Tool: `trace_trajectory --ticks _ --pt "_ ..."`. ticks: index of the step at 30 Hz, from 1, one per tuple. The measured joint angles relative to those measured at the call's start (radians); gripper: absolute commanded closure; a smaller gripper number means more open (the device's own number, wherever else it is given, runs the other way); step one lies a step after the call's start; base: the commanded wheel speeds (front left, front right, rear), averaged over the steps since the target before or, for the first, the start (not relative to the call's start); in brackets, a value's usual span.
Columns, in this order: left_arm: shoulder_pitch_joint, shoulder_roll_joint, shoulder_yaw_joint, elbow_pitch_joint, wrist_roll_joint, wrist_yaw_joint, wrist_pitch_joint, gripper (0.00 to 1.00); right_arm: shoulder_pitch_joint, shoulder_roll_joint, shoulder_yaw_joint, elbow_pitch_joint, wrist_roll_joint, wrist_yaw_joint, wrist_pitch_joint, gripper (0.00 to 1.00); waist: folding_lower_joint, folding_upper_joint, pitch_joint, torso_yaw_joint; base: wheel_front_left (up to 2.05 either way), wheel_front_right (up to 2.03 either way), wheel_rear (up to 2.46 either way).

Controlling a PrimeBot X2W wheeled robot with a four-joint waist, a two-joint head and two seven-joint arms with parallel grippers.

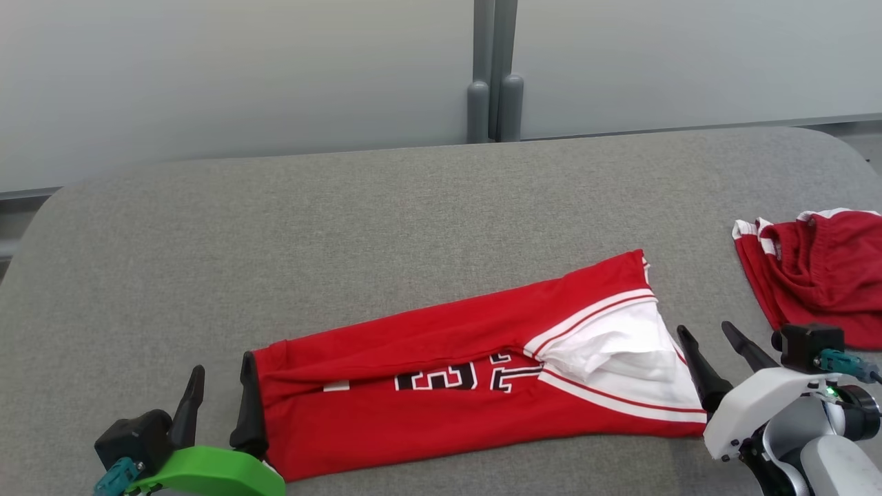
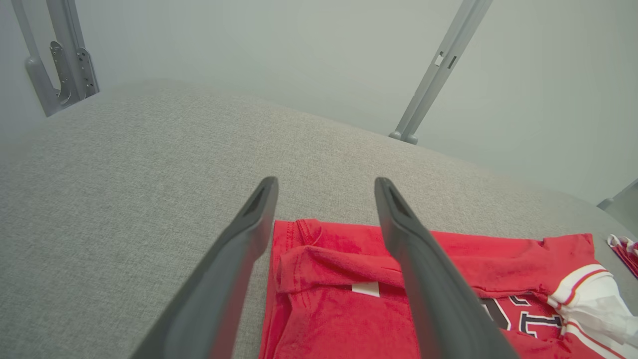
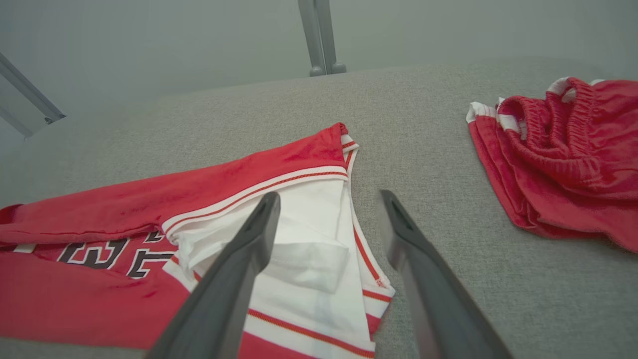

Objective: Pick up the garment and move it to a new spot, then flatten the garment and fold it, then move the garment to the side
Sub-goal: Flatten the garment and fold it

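Left gripper (image 1: 223, 363) and right gripper (image 1: 704, 328), fingers (image 1: 189, 406) spread and empty, flank folded jersey (image 1: 427, 344); shorts (image 1: 820, 275) lie right, apart.

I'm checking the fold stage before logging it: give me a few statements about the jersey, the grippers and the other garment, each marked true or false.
1. The jersey lies as a long folded strip on the table. True.
2. The left gripper is shut on the jersey. False: its jaws stand open at the jersey's left end.
3. Red shorts lie to the jersey's right, apart from it. True.
4. The right gripper is over the shorts. False: it is open at the jersey's right end, by the white part.
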Motion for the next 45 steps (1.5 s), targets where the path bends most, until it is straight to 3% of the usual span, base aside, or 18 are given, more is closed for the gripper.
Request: trace_trajectory --ticks 7,18,30,39,40,41,42,43,45 --pt "-0.003 0.003 -0.013 -0.008 0.016 0.007 0.000 0.00 -0.037 -0.002 -0.030 0.040 -0.022 0.000 0.082 0.00 0.0000 0.0000 -0.010 0.044 0.00 0.00 0.00" --pt "-0.010 0.003 -0.021 -0.015 0.021 0.012 0.000 0.00 -0.120 0.003 -0.081 0.249 -0.037 0.000 0.168 0.00 0.0000 0.0000 0.011 0.122 0.00 0.00 0.00" --pt "-0.032 -0.001 -0.020 -0.012 0.021 0.011 -0.009 0.00 -0.238 -0.003 -0.045 0.454 -0.040 0.000 0.209 0.00 0.0000 0.0000 0.046 0.173 0.00 0.00 0.00" --pt "-0.032 -0.004 -0.021 -0.002 0.021 0.008 -0.013 0.00 -0.276 0.018 0.034 0.509 -0.028 -0.001 0.217 0.00 0.0000 0.0000 0.044 0.182 0.00 0.00 0.00" --pt "-0.032 -0.004 -0.021 -0.002 0.021 0.008 -0.013 0.00 -0.279 0.016 0.047 0.512 -0.033 -0.001 0.217 0.19 0.0000 0.0000 0.043 0.181 0.00 0.00 0.00" --pt "-0.032 -0.004 -0.021 -0.002 0.021 0.008 -0.014 0.00 -0.281 0.013 0.056 0.516 -0.042 -0.001 0.215 0.53 0.0001 0.0000 0.043 0.180 0.00 0.00 0.00" --pt "-0.032 -0.004 -0.022 -0.002 0.020 0.008 -0.014 0.00 -0.283 0.011 0.066 0.521 -0.051 -0.001 0.212 0.68 0.0000 0.0000 0.042 0.179 0.00 0.00 0.00" --pt "-0.032 -0.004 -0.022 -0.001 0.020 0.008 -0.014 0.00 -0.287 0.009 0.074 0.527 -0.059 -0.001 0.208 0.68 0.0000 0.0000 0.041 0.178 0.00 0.00 0.00" --pt "-0.031 -0.004 -0.021 0.001 0.018 0.008 -0.014 0.00 -0.296 0.011 0.082 0.542 -0.076 0.000 0.202 1.00 0.0001 0.0000 0.039 0.175 0.00 0.00 0.00"
